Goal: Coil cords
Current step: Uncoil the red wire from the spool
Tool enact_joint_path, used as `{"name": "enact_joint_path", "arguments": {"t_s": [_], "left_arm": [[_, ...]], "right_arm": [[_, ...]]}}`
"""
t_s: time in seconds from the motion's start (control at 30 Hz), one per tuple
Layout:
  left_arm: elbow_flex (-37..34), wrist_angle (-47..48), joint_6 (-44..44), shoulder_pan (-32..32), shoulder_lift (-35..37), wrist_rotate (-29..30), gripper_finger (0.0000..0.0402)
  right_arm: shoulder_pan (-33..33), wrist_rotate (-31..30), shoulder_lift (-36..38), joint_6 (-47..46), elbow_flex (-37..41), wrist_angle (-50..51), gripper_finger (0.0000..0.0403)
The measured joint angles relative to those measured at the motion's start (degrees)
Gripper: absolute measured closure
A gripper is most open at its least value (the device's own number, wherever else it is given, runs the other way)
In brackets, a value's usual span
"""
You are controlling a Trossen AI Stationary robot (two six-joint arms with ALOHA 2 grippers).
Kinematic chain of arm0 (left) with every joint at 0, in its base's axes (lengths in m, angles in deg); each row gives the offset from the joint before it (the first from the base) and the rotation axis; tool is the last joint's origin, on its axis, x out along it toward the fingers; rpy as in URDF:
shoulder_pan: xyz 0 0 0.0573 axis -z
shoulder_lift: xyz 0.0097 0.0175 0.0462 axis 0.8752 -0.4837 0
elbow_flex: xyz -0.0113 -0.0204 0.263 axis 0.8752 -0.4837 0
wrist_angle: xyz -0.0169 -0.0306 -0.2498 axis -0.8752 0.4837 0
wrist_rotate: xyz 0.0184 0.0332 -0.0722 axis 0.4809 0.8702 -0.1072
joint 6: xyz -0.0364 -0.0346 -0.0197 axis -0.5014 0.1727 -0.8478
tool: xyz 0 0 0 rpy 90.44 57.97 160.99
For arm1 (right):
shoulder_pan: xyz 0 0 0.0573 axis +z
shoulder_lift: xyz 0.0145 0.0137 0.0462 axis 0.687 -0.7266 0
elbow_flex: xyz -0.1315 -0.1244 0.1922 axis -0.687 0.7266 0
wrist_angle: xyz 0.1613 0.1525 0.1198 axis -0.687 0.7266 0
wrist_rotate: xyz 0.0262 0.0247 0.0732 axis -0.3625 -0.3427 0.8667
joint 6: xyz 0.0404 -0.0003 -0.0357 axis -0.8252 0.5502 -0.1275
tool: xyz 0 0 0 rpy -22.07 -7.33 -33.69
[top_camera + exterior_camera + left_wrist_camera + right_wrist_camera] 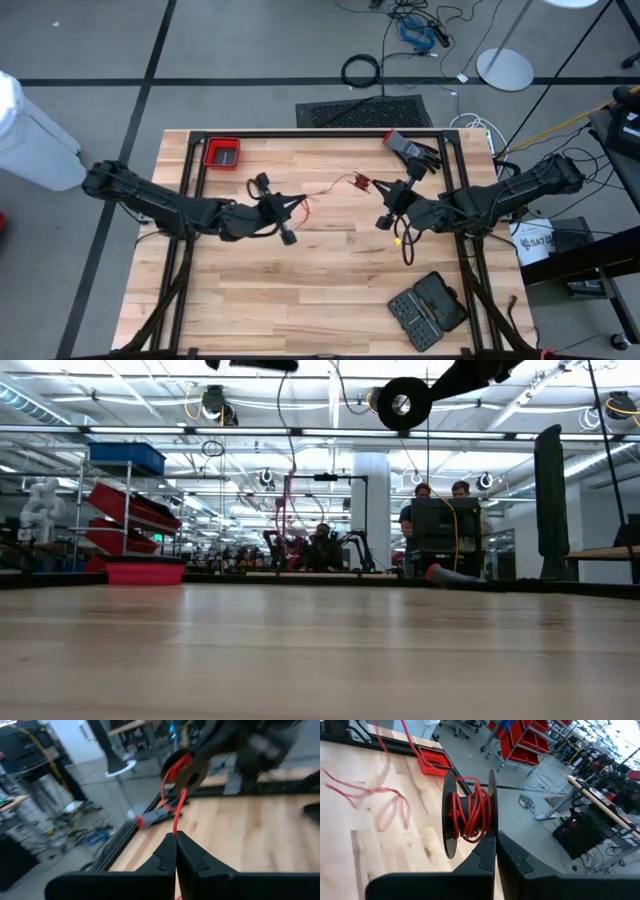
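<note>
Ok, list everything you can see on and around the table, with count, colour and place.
Cord: one, thin red, partly wound on the spool, the rest trailing loose over the table.
Spool: one, black, held up by the right gripper.
Tray: one, red, table's far left corner.
Glove: one, black, far right of the table.
Case: one, black, near right corner.
Table: one, pale wood.
Left gripper: shut on the cord, mid-table.
Right gripper: shut on the spool, right of centre.
</note>
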Motion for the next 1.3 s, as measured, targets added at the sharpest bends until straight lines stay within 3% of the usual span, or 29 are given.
{"name": "enact_joint_path", "arguments": {"t_s": [0.33,0.57,0.73,0.97,1.3], "left_arm": [[0.0,-9.2,0.0,3.0,1.0,-9.2,0.0400],[0.0,-17.4,-0.4,3.9,-0.1,-20.0,0.0400],[0.0,-25.7,-0.4,4.0,-4.0,-26.7,0.0400],[0.0,-33.2,-0.4,3.3,-11.2,-30.2,0.0400],[7.2,-34.1,-4.9,0.9,-23.2,-41.1,0.0400]], "right_arm": [[0.0,-2.0,0.0,1.4,0.0,-1.2,0.0403],[-0.4,-2.0,0.0,1.5,0.0,-1.5,0.0403],[-0.9,-1.9,0.0,1.4,0.0,-1.5,0.0403],[-0.9,-1.6,0.0,1.3,0.0,-1.6,0.0403],[-0.9,-1.7,0.0,-0.2,0.0,-1.9,0.0403]]}}
